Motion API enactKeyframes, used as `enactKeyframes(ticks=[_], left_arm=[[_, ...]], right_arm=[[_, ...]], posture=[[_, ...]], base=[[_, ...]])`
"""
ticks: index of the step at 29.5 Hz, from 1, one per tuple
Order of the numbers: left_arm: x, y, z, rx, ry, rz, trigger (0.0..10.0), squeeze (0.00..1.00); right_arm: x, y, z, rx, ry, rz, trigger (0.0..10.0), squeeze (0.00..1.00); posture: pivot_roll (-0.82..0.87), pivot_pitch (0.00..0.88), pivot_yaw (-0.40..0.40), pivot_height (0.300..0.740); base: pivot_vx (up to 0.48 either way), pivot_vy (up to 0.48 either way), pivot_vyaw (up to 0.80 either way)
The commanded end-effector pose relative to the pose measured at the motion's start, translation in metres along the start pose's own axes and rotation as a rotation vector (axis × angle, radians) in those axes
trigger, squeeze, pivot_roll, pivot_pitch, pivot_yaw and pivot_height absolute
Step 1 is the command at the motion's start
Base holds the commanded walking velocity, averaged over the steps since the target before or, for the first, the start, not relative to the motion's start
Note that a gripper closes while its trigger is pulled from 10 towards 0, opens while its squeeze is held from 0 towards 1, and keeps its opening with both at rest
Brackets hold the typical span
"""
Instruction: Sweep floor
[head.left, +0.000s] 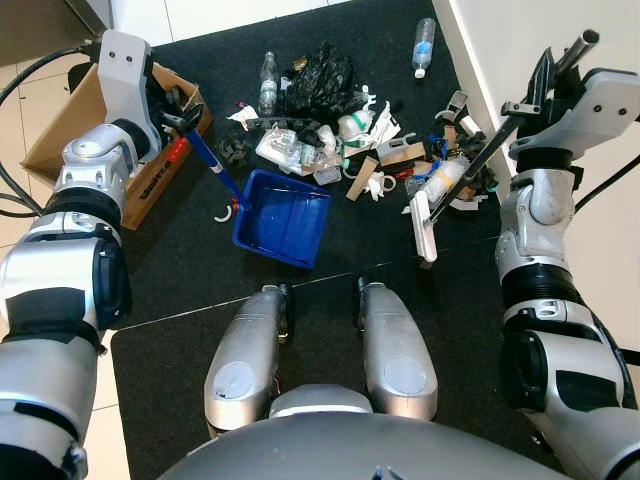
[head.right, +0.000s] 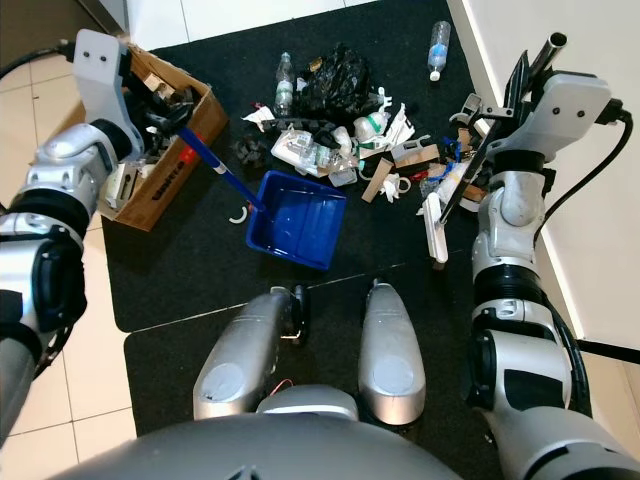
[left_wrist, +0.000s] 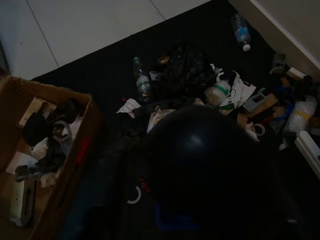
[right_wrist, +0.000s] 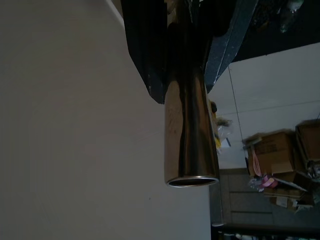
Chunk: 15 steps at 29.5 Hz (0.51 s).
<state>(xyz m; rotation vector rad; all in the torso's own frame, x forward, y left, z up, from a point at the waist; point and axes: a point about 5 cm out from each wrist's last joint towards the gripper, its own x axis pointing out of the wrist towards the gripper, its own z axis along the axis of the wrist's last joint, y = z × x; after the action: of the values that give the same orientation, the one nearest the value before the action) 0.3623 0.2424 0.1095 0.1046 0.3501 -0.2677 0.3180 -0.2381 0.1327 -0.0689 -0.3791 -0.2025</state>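
Rubbish (head.left: 340, 140) spread over the dark mat (head.left: 180, 270) ahead, between the cardboard box (head.left: 60, 130) and the white wall (head.left: 560, 20): wrappers, a black bag (head.left: 322, 72), pieces of card, two plastic bottles (head.left: 424, 45). Blue dustpan (head.left: 283, 216) flat on the mat just in front of the heap, mouth turned right toward the broom head, its blue handle (head.left: 205, 155) clamped in the left gripper (head.left: 180, 122). Broom (head.left: 470, 170) slanted down from the right gripper (head.left: 528, 100), fingers closed around its metal pole, white head (head.left: 424, 222) resting on the mat at the right edge of the heap.

For a good stroke, probably best to:
- bring the broom head behind the debris on the far right side, then draw it toward the pan mouth, not across it;
- keep the pan lip pressed flat to the mat, so small pieces cannot slide under;
- take short strokes, because light wrappers may scatter and bottles may roll away;
- hold the pan steady against the push.
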Motion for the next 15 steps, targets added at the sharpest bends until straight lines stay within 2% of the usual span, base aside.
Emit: enactKeyframes(ticks=[1,8,15], left_arm=[[-0.0015,-0.0019,-0.0132,0.005,0.047,-0.003,0.0,0.0],[-0.003,-0.0007,-0.0141,0.02,0.071,-0.033,0.0,0.0],[-0.0026,-0.0062,-0.0194,0.043,0.085,-0.07,0.0,0.0]], right_arm=[[0.0003,0.0,0.0035,-0.008,-0.015,0.011,10.0,0.0],[0.0003,0.0002,0.0026,-0.007,-0.003,0.007,10.0,0.0],[0.0012,0.0021,0.0008,-0.001,0.005,-0.001,10.0,0.0]], posture=[[-0.04,0.251,0.021,0.74],[-0.02,0.242,0.03,0.74],[0.0,0.221,0.046,0.74]], base=[[0.0,0.0,0.0],[0.0,0.0,0.0],[0.0,0.0,0.0]])
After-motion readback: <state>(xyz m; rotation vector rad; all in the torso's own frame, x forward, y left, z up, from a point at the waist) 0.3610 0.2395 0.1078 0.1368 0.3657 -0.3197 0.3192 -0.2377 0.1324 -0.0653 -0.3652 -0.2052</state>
